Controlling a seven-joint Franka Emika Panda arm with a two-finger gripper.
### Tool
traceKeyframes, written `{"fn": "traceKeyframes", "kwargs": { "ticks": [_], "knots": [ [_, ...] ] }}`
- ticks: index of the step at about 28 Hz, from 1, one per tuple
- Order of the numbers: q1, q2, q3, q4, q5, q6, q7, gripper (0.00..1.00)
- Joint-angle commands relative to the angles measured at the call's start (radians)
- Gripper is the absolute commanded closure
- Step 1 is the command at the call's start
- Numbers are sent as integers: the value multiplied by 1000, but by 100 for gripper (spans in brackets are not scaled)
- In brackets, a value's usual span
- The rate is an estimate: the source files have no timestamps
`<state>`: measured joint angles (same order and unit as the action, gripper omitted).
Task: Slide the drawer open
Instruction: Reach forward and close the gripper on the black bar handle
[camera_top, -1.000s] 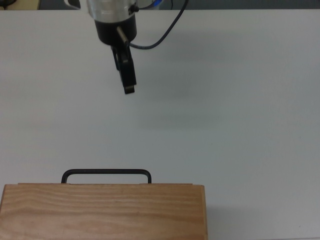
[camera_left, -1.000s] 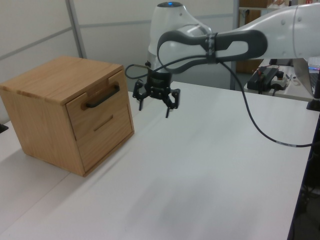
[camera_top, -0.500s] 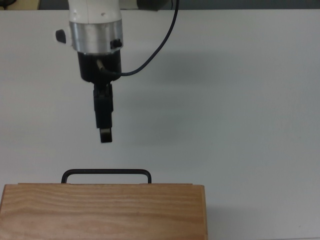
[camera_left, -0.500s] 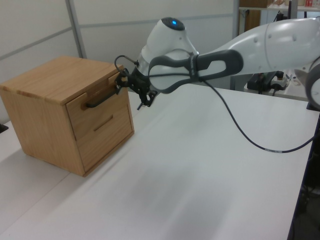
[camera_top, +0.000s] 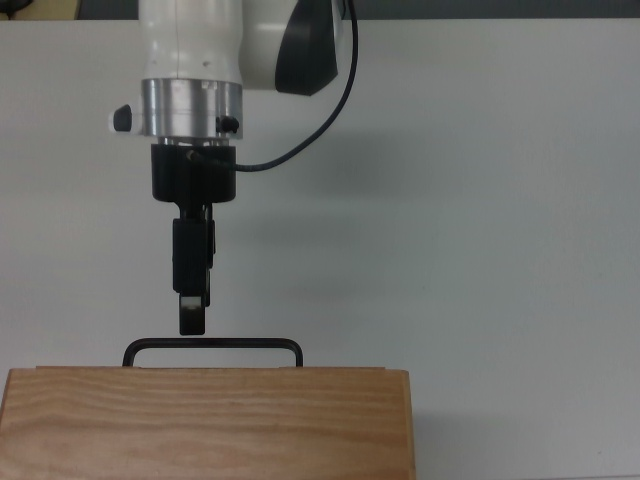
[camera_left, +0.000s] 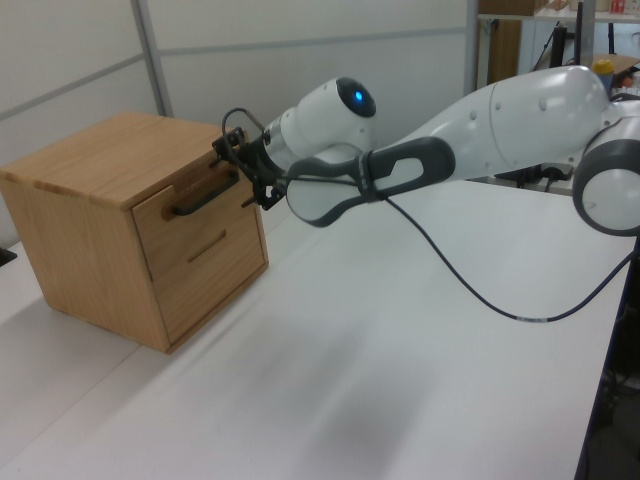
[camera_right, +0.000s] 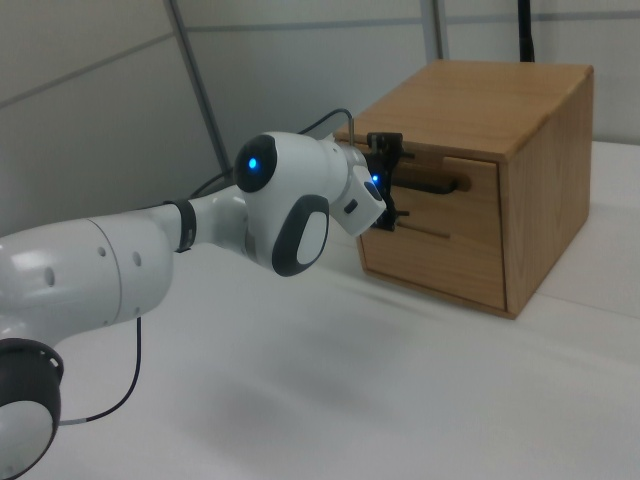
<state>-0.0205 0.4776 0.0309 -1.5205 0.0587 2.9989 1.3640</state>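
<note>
Light wood drawer (camera_left: 196, 220) sitting flush in cabinet (camera_left: 90, 170) on white table (camera_left: 400, 340), top slot. Black handle (camera_top: 212, 346) sticking out front. Gripper (camera_top: 190, 322) hovering right at handle bar, fingers looking spread around it, not clamping.

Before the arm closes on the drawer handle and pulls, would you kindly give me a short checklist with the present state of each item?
1. Tool lined up with the handle along its length: ok, though in the top view it sits slightly left of the bar's middle.
2. Tool fingers astride the bar: one above and one below it in the right view; the tip reaches the bar's edge in the top view.
3. Tool open wide enough: ok.
4. Drawer shut, so a full pull is needed: ok, front sits flush in the cabinet.
5. Table in front of the drawer free for the pull: ok.
6. Cable away from the handle: ok.
</note>
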Motion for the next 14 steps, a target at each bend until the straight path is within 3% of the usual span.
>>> {"fn": "traceKeyframes", "kwargs": {
  "ticks": [1,6,7,10,11,14],
  "knots": [
    [4,59,6,51,24,57,21,0],
    [4,90,11,88,32,58,104,19],
    [4,96,11,98,33,57,119,36],
    [4,102,14,100,33,57,135,63],
    [4,104,15,100,33,57,138,82],
    [4,104,21,100,32,57,138,99]
  ]
}}
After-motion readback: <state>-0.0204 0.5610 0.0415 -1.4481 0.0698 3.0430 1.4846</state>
